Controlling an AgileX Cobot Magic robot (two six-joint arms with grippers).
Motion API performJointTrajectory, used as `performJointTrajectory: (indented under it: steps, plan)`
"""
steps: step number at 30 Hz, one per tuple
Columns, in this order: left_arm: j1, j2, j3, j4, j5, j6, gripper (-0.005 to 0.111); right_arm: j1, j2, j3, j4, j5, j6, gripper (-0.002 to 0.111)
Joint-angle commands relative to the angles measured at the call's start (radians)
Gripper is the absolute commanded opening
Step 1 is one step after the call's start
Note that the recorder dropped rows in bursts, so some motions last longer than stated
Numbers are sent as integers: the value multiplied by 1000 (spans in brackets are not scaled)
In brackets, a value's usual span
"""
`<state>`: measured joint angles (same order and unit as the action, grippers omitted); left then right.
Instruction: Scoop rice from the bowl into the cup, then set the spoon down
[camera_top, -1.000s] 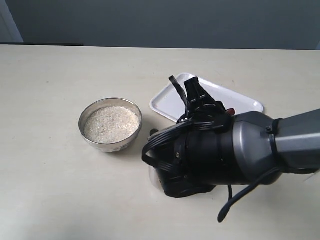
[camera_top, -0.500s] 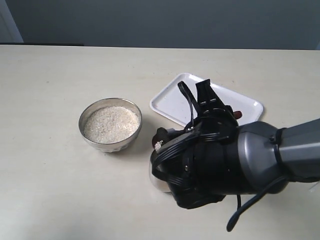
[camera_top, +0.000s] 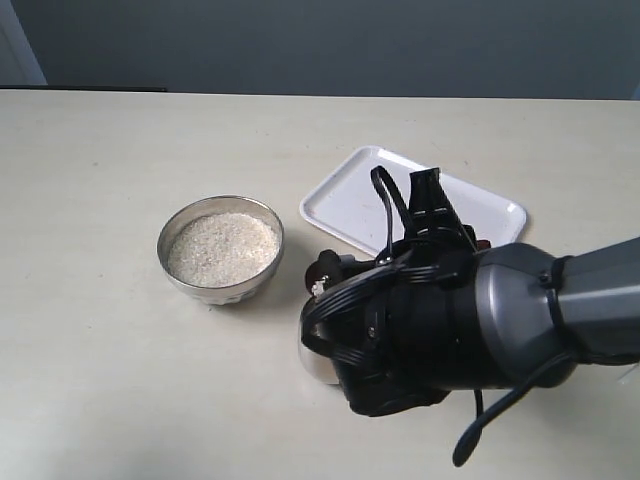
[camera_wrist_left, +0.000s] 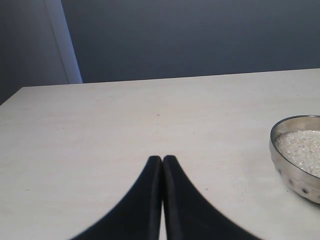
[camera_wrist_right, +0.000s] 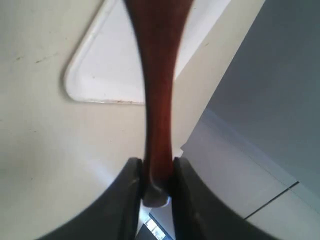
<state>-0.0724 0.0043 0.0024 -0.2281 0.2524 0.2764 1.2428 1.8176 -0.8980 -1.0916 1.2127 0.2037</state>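
The silver bowl (camera_top: 220, 248) sits left of centre, filled with pale rice (camera_top: 222, 246); it also shows in the left wrist view as the bowl (camera_wrist_left: 296, 159) with rice (camera_wrist_left: 303, 149). My right gripper (camera_wrist_right: 157, 171) is shut on the end of the reddish-brown spoon handle (camera_wrist_right: 158, 90). In the exterior view the spoon's dark scoop (camera_top: 324, 272) pokes out at the left of my right arm (camera_top: 450, 320), a few grains on it. Only a shiny sliver of the cup (camera_top: 307, 356) shows under that arm. My left gripper (camera_wrist_left: 162, 160) is shut, empty, above bare table.
A white rectangular tray (camera_top: 350, 205) lies behind the right arm, and its rounded corner (camera_wrist_right: 95, 80) appears past the spoon handle. The bulky right arm hides the table in front of the tray. A dark wall runs behind the table's far edge.
The right arm has shifted right and slightly toward the camera. The spoon's scoop with a few grains has come into sight at the arm's left edge. Bowl and tray are unmoved.
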Motion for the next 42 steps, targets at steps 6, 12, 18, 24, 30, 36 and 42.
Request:
performJointTrajectory:
  steps: [6, 12, 18, 24, 30, 36, 42]
  plan:
    - [-9, -4, -2, 4, -14, -5, 1, 4, -12, 5, 18, 8, 10, 0]
    - [-8, -4, -2, 4, -14, -5, 1, 15, -12, 5, 31, 8, 16, 0]
    - [-8, -4, -2, 4, -14, -5, 1, 54, -12, 5, 28, 8, 16, -1]
    - [-8, -4, -2, 4, -14, -5, 1, 56, -12, 5, 37, 8, 60, -1]
    - [-8, -4, -2, 4, -14, -5, 1, 56, -12, 42, 62, 8, 149, -1]
    - [-8, -4, -2, 4, -14, -5, 1, 56, -12, 89, 58, 8, 221, -1]
    - [-8, -4, -2, 4, -14, -5, 1, 77, -12, 89, -32, 8, 265, -1]
